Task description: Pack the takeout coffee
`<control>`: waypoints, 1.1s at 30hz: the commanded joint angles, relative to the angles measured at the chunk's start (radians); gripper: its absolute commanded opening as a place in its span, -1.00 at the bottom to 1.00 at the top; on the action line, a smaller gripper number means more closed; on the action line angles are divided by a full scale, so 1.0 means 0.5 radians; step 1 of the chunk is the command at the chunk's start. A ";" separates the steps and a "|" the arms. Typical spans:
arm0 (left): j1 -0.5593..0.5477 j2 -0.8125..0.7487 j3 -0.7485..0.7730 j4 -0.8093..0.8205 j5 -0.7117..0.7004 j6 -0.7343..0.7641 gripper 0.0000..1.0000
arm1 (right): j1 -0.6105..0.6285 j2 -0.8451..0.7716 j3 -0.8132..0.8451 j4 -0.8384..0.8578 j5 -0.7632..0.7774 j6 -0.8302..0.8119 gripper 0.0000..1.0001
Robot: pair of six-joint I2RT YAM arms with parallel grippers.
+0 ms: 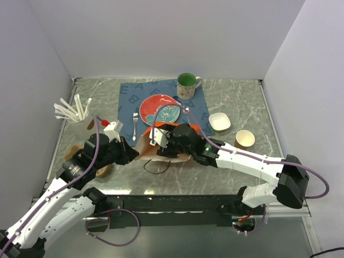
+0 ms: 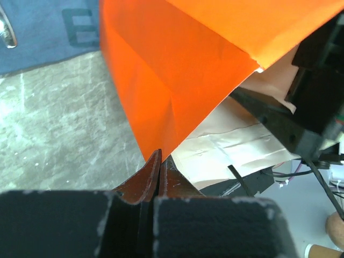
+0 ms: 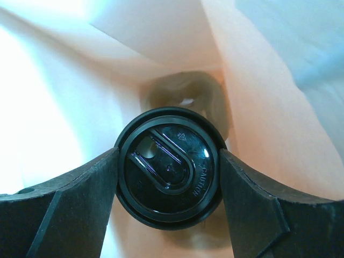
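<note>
The takeout coffee point(image 3: 172, 177) shows from above in the right wrist view as a round black lid marked CAUTION. My right gripper point(image 3: 168, 161) is shut on it, one finger point(image 3: 80, 199) on each side of the lid, inside an orange paper bag with pale inner walls point(image 3: 258, 80). In the top view the right gripper point(image 1: 167, 145) reaches into the bag point(image 1: 146, 134), which hides the cup. My left gripper point(image 2: 159, 157) is shut on the rim of the bag's mouth; in the top view it point(image 1: 130, 156) is at the bag's left side.
A blue mat point(image 1: 129, 99) holds a red plate point(image 1: 160, 110), a fork point(image 1: 135, 126) and a green mug point(image 1: 186, 83). A white bowl point(image 1: 219, 121) and a lidless tan cup point(image 1: 245, 139) stand at the right. A cup of white sticks point(image 1: 80, 121) stands at the left.
</note>
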 commanded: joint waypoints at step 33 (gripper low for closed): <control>-0.001 -0.110 -0.065 0.202 -0.038 0.035 -0.98 | -0.124 -0.059 -0.008 -0.138 -0.033 -0.382 -0.33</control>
